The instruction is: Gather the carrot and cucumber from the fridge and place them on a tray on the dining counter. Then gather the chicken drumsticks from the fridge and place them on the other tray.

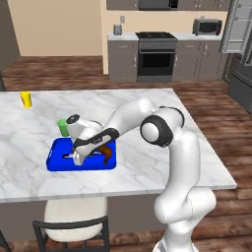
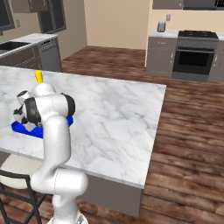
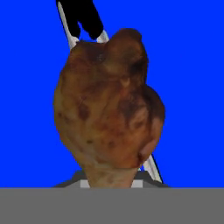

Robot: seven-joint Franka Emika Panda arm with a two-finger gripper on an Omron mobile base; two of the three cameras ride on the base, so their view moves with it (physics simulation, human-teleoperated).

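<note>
A brown chicken drumstick (image 3: 109, 109) is in the middle of the hand view, its narrow end running down between my fingers and hiding their tips. My gripper (image 1: 101, 147) is shut on it, low over a blue tray (image 1: 59, 165) on the marble dining counter (image 1: 147, 162). From the left base camera the drumstick (image 1: 106, 154) is left of the tray's middle, mostly hidden by my hand. I cannot tell whether it touches the tray floor. In the right base view my arm hides most of the tray (image 2: 19, 127). Carrot and cucumber are out of view.
A green cylinder (image 1: 62, 127) stands just behind the tray's far left corner, and a yellow one (image 1: 26, 99) further back left. A cushioned chair (image 1: 74, 216) sits below the counter's near edge. The fridge (image 1: 236, 29) is at the far right, its door open.
</note>
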